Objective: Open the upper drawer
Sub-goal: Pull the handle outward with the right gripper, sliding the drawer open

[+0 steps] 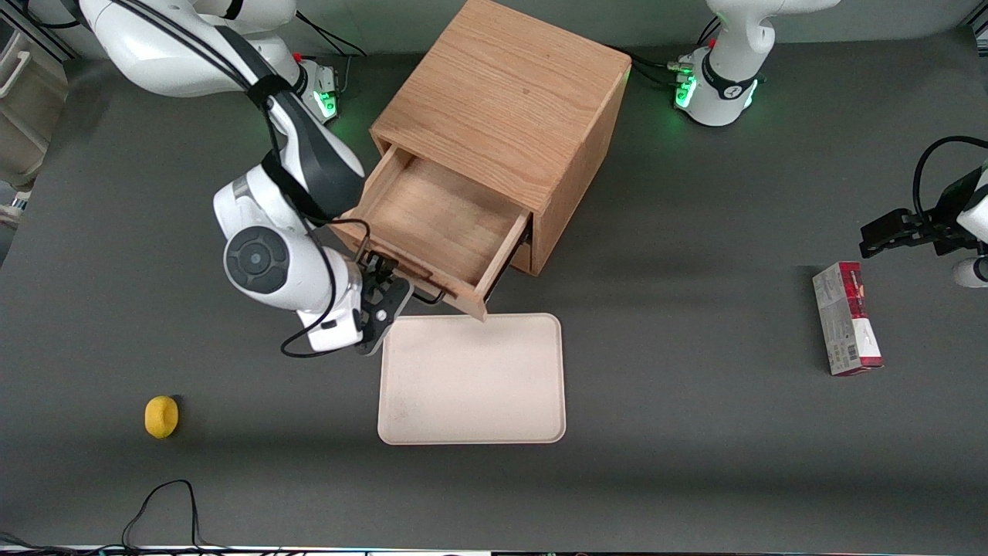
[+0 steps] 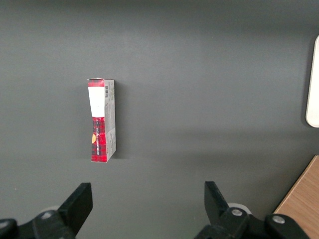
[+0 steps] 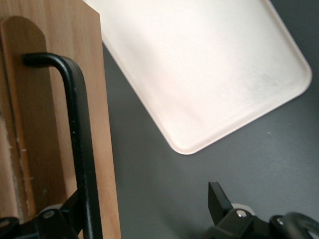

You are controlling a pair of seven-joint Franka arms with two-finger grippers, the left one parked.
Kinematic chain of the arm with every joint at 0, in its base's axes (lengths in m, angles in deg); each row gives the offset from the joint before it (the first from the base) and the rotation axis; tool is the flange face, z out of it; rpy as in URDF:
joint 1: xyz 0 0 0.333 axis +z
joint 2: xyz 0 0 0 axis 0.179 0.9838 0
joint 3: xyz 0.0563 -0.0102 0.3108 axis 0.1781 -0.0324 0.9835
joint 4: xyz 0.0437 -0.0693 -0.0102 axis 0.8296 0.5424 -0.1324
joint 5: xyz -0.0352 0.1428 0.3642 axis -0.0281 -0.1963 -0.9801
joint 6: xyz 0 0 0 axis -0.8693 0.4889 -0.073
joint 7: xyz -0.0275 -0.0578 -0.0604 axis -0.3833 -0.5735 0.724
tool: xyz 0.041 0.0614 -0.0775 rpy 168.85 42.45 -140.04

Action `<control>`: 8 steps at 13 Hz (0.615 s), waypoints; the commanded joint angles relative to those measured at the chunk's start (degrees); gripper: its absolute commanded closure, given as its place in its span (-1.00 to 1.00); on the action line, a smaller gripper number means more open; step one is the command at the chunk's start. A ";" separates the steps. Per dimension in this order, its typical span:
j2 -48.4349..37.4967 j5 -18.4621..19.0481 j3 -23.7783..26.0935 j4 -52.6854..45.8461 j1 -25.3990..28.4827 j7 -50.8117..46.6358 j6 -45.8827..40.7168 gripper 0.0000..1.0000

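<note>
The upper drawer (image 1: 440,220) of the oak cabinet (image 1: 509,100) is pulled well out, and its shallow wooden tray is bare inside. Its black wire handle (image 1: 429,298) sits on the front nearest the camera. My right gripper (image 1: 386,300) is at the handle end of the drawer front, well above the table. In the right wrist view the gripper (image 3: 144,199) is open. The handle bar (image 3: 79,139) runs along the drawer front (image 3: 55,59) close beside one finger (image 3: 72,204), and the other finger (image 3: 217,196) stands wide apart over the table. The lower drawer is hidden under the open one.
A pale pink tray (image 1: 471,378) lies on the table right in front of the open drawer and also shows in the right wrist view (image 3: 199,64). A yellow lemon (image 1: 161,416) lies toward the working arm's end. A red and white box (image 1: 845,318) lies toward the parked arm's end.
</note>
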 commanded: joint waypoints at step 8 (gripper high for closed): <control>0.68 6.76 -5.85 -13.41 -0.18 0.49 -2.13 -1.00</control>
